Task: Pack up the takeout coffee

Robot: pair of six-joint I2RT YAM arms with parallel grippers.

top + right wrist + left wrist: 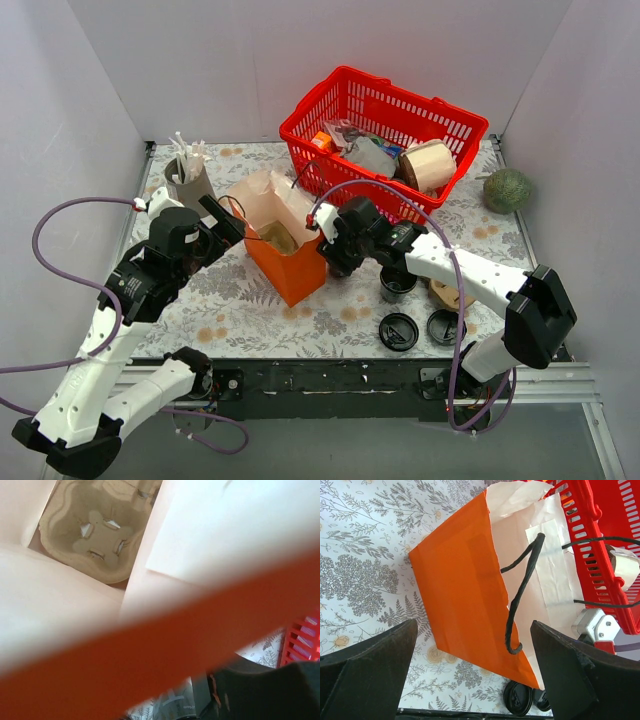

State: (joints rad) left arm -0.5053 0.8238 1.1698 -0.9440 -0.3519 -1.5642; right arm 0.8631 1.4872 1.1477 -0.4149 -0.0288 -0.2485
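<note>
The orange paper bag [287, 262] stands open mid-table, white inside, with a cardboard cup carrier [94, 536] at its bottom. My right gripper [336, 250] is at the bag's right wall, just below its rim [165, 655], half open near a small dark cup, the takeout coffee [340, 267]. In the right wrist view the coffee [272, 692] shows only as a dark blurred shape. My left gripper [222, 228] is open and empty at the bag's upper left. In the left wrist view its open gripper [475, 680] looks down on the bag [462, 600] and its black cord handle [522, 592].
An open black cup [397, 283] stands right of the bag, with two loose black lids [398, 331] [445, 326] in front. A red basket [385, 135] of goods is behind, a holder of stirrers [188, 172] at back left, and a green ball [508, 189] at far right.
</note>
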